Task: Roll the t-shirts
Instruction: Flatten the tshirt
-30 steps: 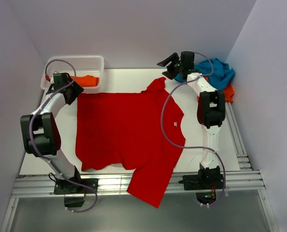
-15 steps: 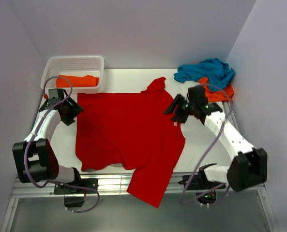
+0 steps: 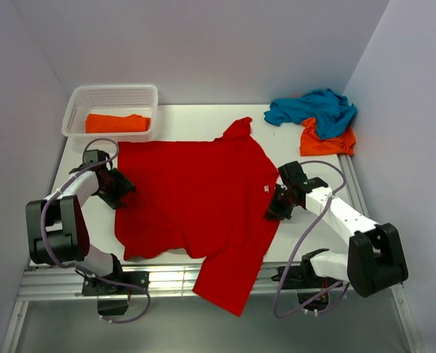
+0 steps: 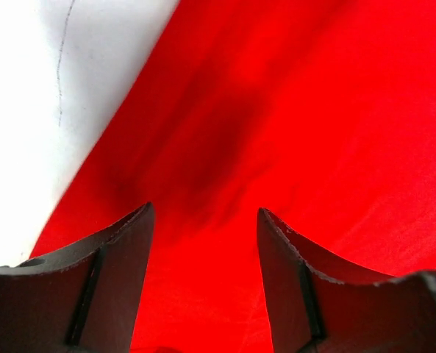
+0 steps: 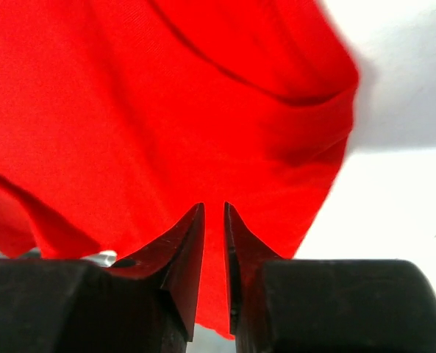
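A bright red t-shirt (image 3: pixel 195 195) lies spread flat across the table, one corner hanging over the near edge. My left gripper (image 3: pixel 126 193) is at its left edge. In the left wrist view this gripper (image 4: pixel 204 220) stands open over red cloth (image 4: pixel 291 110). My right gripper (image 3: pixel 274 211) sits on the shirt's right edge. In the right wrist view its jaws (image 5: pixel 214 209) are drawn to a narrow slit with red cloth (image 5: pixel 166 110) in it. An orange t-shirt (image 3: pixel 117 123) lies in the basket. A teal t-shirt (image 3: pixel 313 107) and another orange one (image 3: pixel 328 140) are heaped at the back right.
The white lattice basket (image 3: pixel 113 90) stands at the back left corner. Bare white table (image 3: pixel 195 114) shows behind the red shirt and on both sides of it. Metal rails (image 3: pixel 166 279) run along the near edge, and walls close in on three sides.
The right arm swung from the back right corner down to the red shirt's right edge, and its jaws closed. The left gripper came nearer along the shirt's left edge, narrowing slightly.
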Controlling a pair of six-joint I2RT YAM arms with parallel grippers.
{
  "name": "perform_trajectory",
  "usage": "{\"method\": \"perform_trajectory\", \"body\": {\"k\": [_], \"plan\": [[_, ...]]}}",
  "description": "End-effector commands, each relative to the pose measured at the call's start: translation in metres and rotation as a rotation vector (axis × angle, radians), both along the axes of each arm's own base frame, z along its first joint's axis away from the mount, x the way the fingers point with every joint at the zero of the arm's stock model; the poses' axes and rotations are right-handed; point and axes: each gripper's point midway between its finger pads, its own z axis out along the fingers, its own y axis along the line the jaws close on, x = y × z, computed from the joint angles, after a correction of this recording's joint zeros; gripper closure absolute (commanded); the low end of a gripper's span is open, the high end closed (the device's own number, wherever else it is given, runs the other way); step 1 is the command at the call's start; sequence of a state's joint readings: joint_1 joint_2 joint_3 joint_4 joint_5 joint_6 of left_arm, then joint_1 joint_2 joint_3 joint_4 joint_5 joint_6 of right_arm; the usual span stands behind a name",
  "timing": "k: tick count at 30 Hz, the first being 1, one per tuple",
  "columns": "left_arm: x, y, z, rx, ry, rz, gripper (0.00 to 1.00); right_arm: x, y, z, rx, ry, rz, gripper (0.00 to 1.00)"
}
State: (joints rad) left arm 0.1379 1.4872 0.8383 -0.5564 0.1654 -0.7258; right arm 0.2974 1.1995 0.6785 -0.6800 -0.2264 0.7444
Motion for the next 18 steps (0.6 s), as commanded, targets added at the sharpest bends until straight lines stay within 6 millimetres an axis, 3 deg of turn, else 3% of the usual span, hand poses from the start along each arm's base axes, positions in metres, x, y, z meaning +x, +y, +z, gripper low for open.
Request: {"method": "perform_trajectory", "body": {"k": [1,6,13,18], "plan": [[0.01,0.0,-0.003,-0.002,-0.003,-0.015,0.37,0.008,-0.016,-0.017,-0.072,0.003,-0.015,0.78],[0.016,0.004,-0.017,0.017,0.018,-0.007,0.38,0.011,-0.03,-0.044,-0.123,0.089,-0.049,0.92],[0.028,0.008,-0.042,0.02,0.091,-0.013,0.38,0.03,-0.042,-0.055,-0.164,0.132,-0.083,0.96],[0.044,0.012,-0.046,0.03,0.093,-0.029,0.38,0.042,-0.045,-0.062,-0.172,0.15,-0.099,0.99]]}}
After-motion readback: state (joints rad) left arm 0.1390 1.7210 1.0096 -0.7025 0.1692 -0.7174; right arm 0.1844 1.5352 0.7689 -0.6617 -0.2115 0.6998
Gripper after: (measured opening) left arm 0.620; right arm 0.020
